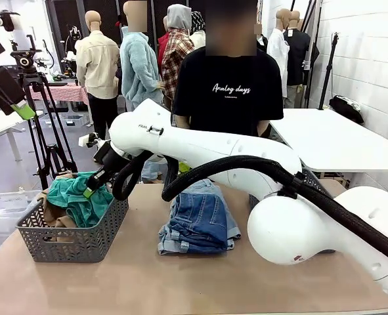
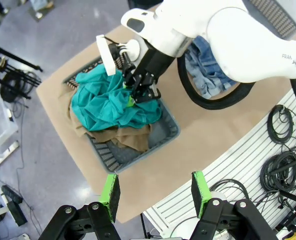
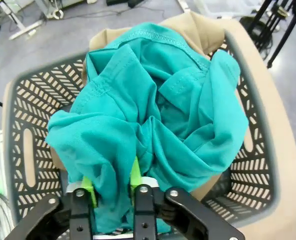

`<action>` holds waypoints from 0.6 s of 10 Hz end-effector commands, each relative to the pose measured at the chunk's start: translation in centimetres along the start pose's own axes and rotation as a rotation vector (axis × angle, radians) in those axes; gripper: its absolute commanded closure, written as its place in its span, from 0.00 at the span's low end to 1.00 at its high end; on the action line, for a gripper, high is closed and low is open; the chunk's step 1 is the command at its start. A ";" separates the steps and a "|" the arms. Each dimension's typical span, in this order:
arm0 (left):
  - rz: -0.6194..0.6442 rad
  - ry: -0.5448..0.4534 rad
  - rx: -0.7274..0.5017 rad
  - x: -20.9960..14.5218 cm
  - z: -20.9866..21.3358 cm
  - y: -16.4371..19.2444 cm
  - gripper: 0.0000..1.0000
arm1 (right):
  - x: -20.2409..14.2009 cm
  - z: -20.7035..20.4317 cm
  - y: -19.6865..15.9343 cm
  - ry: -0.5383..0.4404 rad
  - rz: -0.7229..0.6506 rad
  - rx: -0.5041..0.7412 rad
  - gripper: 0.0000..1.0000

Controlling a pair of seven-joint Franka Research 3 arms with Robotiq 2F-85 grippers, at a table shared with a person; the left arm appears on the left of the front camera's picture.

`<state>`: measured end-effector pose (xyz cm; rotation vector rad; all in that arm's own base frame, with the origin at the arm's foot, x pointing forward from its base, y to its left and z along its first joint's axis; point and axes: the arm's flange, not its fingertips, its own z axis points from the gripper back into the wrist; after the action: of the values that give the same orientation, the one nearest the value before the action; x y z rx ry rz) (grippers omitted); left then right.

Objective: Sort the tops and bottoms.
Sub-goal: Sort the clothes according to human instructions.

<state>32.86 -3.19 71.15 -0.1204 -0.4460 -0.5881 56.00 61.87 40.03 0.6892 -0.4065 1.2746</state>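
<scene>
Teal-green shirt (image 3: 158, 110) between right gripper (image 3: 111, 184) pads; in basket (image 3: 40, 95)

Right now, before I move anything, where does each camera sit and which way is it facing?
Front: fixed between the arms, looking across the table at the person; the right arm reaches across to the basket.
Left wrist: high above the table, looking down on the basket; its open left claw at bottom, right arm beyond.
Right wrist: just above the basket, looking in; right claw closed around a teal shirt fold.
Shared: all three show basket and teal shirt.
</scene>
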 end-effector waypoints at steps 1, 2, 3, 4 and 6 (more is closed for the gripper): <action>-0.001 0.003 -0.002 -0.1 0.1 0.0 0.25 | 4.7 -0.7 -2.4 0.008 0.006 -0.011 0.19; -0.001 0.003 -0.002 -0.1 0.1 0.0 0.25 | 4.7 -0.6 -2.4 0.012 -0.001 -0.006 0.00; -0.001 0.003 -0.002 -0.1 0.1 0.0 0.25 | 4.7 -0.5 -2.2 0.018 -0.007 0.003 0.00; -0.001 0.003 -0.002 -0.1 0.1 0.0 0.25 | 5.1 -0.2 -1.9 0.029 -0.014 0.001 0.00; -0.001 0.003 -0.002 -0.1 0.1 0.0 0.25 | 5.8 0.5 -1.1 0.059 -0.076 0.001 0.00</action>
<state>32.86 -3.19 71.15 -0.1204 -0.4460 -0.5881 55.48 61.76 41.96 0.6924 -0.3791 1.2451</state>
